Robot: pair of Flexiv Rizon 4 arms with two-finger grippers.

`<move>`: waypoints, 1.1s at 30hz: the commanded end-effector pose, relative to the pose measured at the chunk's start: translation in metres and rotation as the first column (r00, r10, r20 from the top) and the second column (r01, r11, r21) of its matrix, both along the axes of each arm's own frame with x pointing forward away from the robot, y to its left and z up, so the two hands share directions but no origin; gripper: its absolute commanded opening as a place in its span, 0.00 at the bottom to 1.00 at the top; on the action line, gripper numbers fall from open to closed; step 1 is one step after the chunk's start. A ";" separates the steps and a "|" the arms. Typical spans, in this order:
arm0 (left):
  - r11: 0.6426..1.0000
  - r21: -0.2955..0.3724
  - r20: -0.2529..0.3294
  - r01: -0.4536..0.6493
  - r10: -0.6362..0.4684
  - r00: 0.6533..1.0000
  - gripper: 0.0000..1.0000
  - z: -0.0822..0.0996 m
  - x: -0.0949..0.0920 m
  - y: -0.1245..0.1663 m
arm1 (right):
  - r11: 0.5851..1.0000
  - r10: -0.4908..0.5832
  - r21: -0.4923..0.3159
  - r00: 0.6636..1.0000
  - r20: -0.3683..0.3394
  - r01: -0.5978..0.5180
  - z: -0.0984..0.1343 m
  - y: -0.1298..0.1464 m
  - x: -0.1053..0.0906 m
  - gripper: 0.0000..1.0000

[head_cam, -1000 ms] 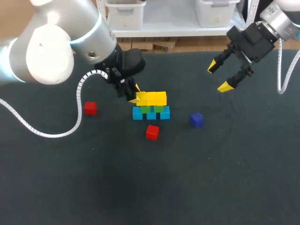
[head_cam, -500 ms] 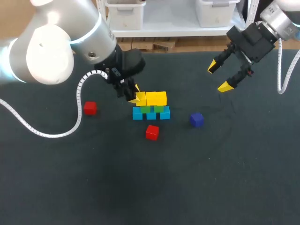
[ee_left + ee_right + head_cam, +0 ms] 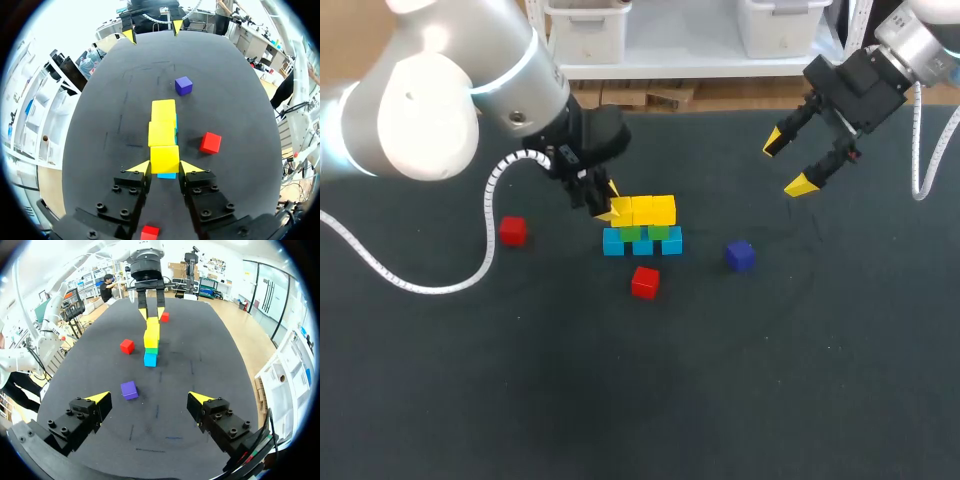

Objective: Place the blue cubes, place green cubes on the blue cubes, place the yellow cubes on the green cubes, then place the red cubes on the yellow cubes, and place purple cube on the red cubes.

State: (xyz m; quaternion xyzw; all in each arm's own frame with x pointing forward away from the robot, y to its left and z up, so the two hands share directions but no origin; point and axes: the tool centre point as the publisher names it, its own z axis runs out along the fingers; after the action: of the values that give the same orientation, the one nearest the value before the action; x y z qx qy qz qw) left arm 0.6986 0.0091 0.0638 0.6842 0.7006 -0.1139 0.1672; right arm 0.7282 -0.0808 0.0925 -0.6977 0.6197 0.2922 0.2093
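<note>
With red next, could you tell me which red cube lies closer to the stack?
The red cube in front of the blue cubes; the other red cube lies farther off, leftward.

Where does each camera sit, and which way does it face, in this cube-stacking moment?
Head view: above and behind the robot, looking down on the table; left arm enters at left, right arm at right.
Left wrist view: on the left wrist, looking along the left jaws, shut on the end yellow cube, toward the purple cube.
Right wrist view: on the right wrist, over the open right jaws, facing the stack.
Shared: the wrist views face each other; each shows the other arm's jaws beyond the stack.
</note>
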 end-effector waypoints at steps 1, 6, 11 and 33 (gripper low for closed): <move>1.000 0.005 -0.006 0.003 -0.003 1.000 0.38 0.000 0.003 -0.001 | 1.000 0.002 0.002 1.000 0.000 -0.002 0.000 0.000 0.001 1.00; 1.000 0.006 -0.008 0.003 -0.003 1.000 0.45 0.000 0.003 -0.001 | 1.000 0.002 0.002 1.000 0.000 -0.002 0.000 0.000 0.001 1.00; 1.000 0.005 -0.007 0.003 -0.003 1.000 0.44 0.000 0.003 -0.001 | 1.000 0.002 0.002 1.000 0.000 -0.002 0.000 0.000 0.001 1.00; 0.981 0.117 -0.028 -0.153 0.158 0.987 0.52 -0.019 -0.012 0.095 | 1.000 0.002 0.002 1.000 0.000 -0.002 0.000 0.000 0.001 1.00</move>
State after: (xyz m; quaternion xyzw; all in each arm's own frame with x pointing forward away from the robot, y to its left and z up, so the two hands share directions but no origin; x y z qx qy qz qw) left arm 0.6942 0.0910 0.0463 0.6351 0.7605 -0.0706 0.1150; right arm 0.7282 -0.0808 0.0925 -0.6977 0.6198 0.2922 0.2092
